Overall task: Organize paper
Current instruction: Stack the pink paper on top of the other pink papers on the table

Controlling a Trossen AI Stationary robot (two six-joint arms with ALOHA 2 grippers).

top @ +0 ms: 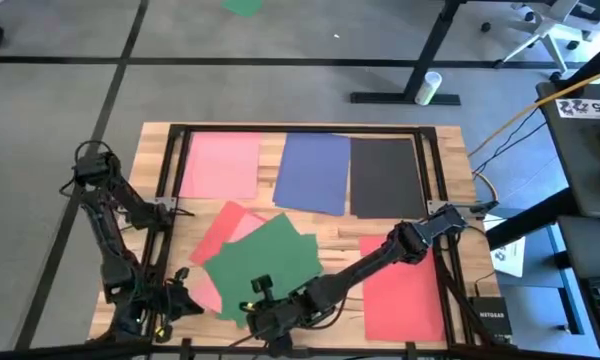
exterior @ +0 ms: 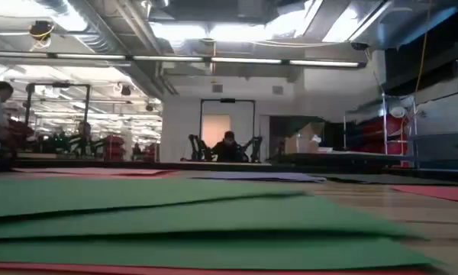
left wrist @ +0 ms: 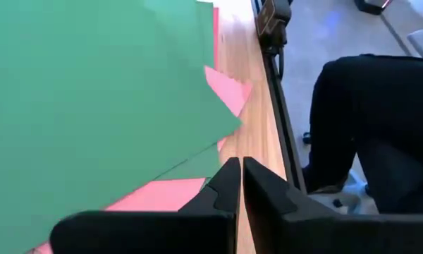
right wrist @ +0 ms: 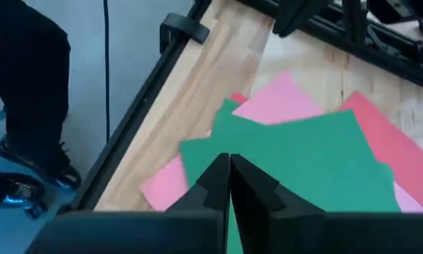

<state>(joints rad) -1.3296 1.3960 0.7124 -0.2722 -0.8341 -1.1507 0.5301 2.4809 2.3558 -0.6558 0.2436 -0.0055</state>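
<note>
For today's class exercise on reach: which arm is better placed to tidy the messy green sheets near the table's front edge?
Probably the right. Its claw hangs at the front edge of the green sheets, fingers shut, directly over them in its wrist view. The left claw, also shut, sits beside the pile's corner, over pink paper.

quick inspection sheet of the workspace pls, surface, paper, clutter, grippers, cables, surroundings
surface: wooden table with a black frame on it
job's things: pink sheet, blue sheet and black sheet side by side at the far edge; red sheet near right; green sheets fanned over pink ones near centre
clutter: nothing seen
grippers: left gripper shut, at the near left edge; right gripper shut, over the green sheets
cables: yellow cable beside the table's right edge
surroundings: white cup on the floor; a person's legs near the table
</note>
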